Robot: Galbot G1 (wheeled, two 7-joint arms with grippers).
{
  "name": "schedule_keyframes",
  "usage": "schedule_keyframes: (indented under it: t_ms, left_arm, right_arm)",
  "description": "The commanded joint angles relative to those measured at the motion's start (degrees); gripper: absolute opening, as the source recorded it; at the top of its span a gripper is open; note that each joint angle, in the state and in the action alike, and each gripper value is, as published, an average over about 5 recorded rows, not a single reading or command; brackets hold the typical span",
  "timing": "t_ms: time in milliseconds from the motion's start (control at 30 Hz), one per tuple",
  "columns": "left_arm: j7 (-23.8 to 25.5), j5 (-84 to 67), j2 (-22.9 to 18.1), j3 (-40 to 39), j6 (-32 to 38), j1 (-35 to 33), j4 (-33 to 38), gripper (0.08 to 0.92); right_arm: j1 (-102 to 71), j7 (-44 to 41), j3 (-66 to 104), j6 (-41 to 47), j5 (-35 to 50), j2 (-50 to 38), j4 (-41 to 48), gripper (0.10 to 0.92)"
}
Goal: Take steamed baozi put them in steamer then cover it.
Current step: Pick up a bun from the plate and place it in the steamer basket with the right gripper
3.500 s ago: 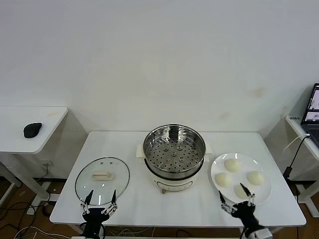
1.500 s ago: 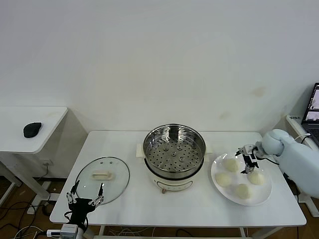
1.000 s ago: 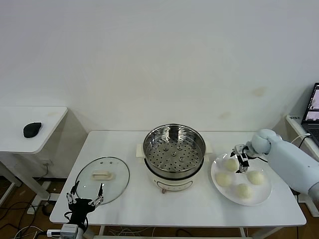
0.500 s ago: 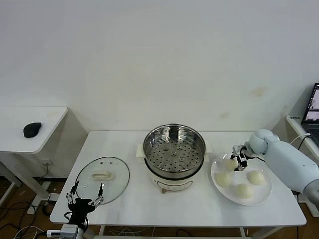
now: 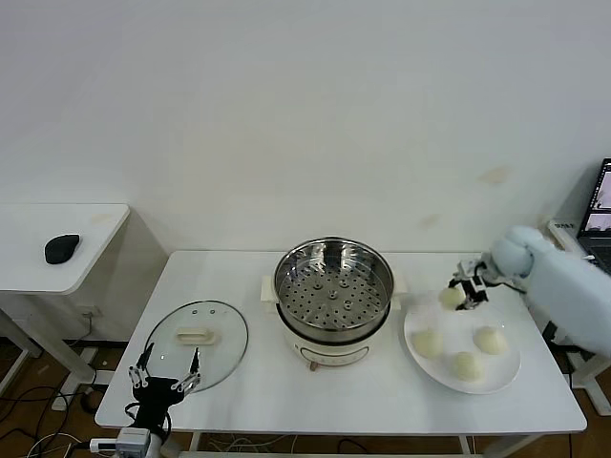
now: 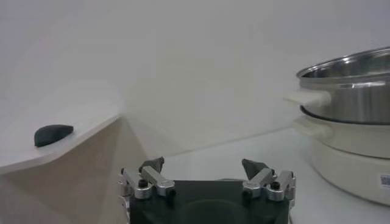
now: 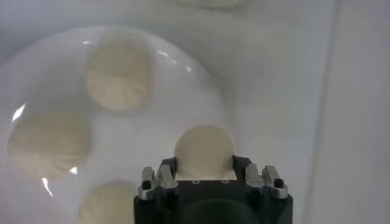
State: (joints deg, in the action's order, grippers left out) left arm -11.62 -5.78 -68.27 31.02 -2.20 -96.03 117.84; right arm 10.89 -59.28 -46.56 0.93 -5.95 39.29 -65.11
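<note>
Now baozi (image 5: 451, 297) within right gripper (image 5: 464, 291)

No readable text anywhere; only an illegible small label on the steamer (image 6: 359, 131) base

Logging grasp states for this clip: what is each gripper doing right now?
Left gripper: open, empty, parked near the table's front edge.
Right gripper: shut on a baozi, lifted above the plate.

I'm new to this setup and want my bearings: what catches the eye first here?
The shiny steamer at the table's middle, its basket empty. To its right, the right gripper holds one baozi lifted above the white plate, where three more lie. The glass cover lies flat on the left, near the idle, open left gripper.
</note>
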Motion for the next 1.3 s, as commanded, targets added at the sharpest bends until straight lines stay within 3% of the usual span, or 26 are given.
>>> schedule_keyframes:
  t_ms: [33,267,567,767,1300]
  left_arm:
    - [0.0,-1.1,0.0,0.0,-0.1,0.0,0.1,0.823]
    - [-0.1,-1.8,0.0,0.3,0.1,0.3,0.4,0.823]
    - [-0.3,-1.7,0.1,1.6,0.1,0.2,1.1,0.823]
    - [-0.2,-1.6,-0.2,1.8,0.1,0.3,0.9,0.823]
    - [-0.3,-1.4,-1.1,2.1,0.1,0.1,1.1,0.823]
  right_arm:
    - [11.9,-0.2,-7.0,0.8,8.7,-2.8,-5.4,0.577]
    - [23.4,1.2,-16.4,0.0,16.6,6.4,-6.4,0.585]
    - [25.4,4.1,-23.6,-5.2,19.7,20.1,-5.5,0.585]
    - [21.8,5.4,-26.8,-12.8,12.3,25.3,-3.7,0.585]
    - [14.8,10.5,-26.9,-29.7,-11.4,29.4,5.0,0.594]
